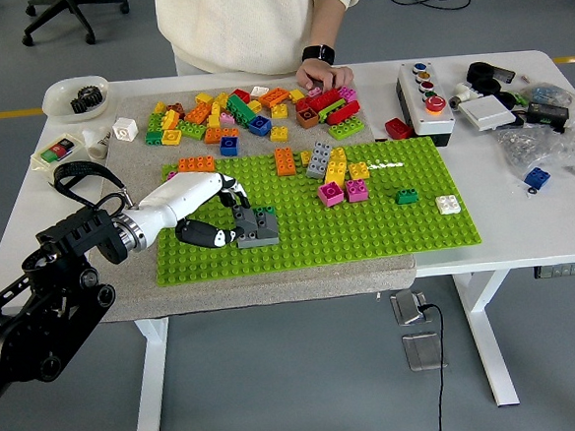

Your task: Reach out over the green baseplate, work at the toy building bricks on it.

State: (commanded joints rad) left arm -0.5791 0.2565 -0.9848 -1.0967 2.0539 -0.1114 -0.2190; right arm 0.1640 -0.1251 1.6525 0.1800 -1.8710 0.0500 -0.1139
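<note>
**Left hand at grey brick cluster on green baseplate**

White rectangular table (525, 228) carries a grey felt mat (131, 167) w/ a large green studded baseplate (367, 225) on top, near the front edge. Person in a cream sweater (244, 21) stands at the far side; the person's hand (323, 75), w/ black wristwatch, rests on the loose pile of multicoloured bricks (251, 110) behind the baseplate.

Robot's left arm (46, 292), black, comes in from lower left & ends in a white-and-black left hand (203, 211) over the baseplate's left part. Fingers curl around the left side of a grey & dark-green brick cluster (255, 225) that sits on the studs; thumb low in front, fingertips (236, 191) at its top. Can't tell if grip is firm or just touching.

Mid-baseplate: stack of grey, yellow & pink bricks (334, 173), an orange brick (285, 160), small green brick (407, 196), small white brick (448, 203). Right of baseplate: grey button box (424, 92). Far left: white bowl (75, 96).
</note>
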